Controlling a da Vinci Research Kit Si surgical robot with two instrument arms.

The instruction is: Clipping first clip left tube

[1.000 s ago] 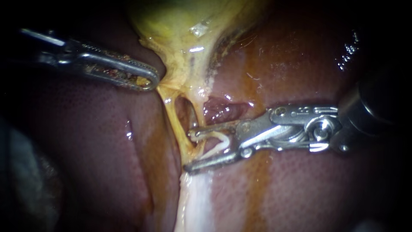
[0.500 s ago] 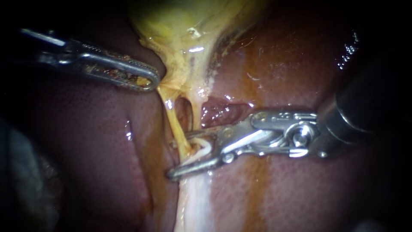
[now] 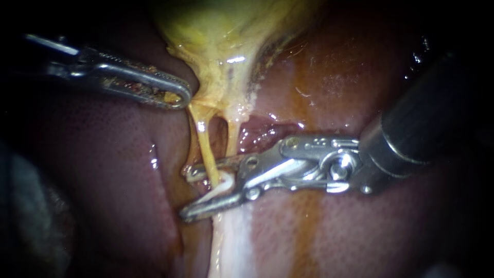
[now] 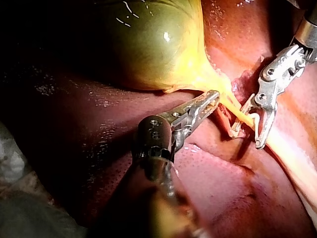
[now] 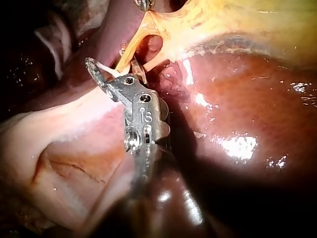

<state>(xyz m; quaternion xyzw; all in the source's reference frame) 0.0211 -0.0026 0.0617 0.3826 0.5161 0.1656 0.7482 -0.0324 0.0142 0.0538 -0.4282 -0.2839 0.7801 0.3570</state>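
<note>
Nearest me a pale band (image 3: 231, 242) of whitish tissue runs along the dark red liver (image 3: 103, 164). Just beyond it my right instrument (image 3: 185, 193) comes in from the right and lies low over the liver. Its pincer stands wide apart, with a white clip (image 3: 218, 188) carried between its two halves. The left tube (image 3: 204, 149), a thin yellow strand, comes down from the far side into that gap, so the clip sits around its near end without being squeezed closed. Just to the right, the right tube (image 3: 231, 136) runs down toward the pincer's hinge, outside the gap, and a small window shows between the two tubes. Farther off to the left, my left instrument (image 3: 180, 98) has its pincer closed on the yellow lower edge of the gallbladder (image 3: 216, 41), whose neck narrows down to both tubes
</note>
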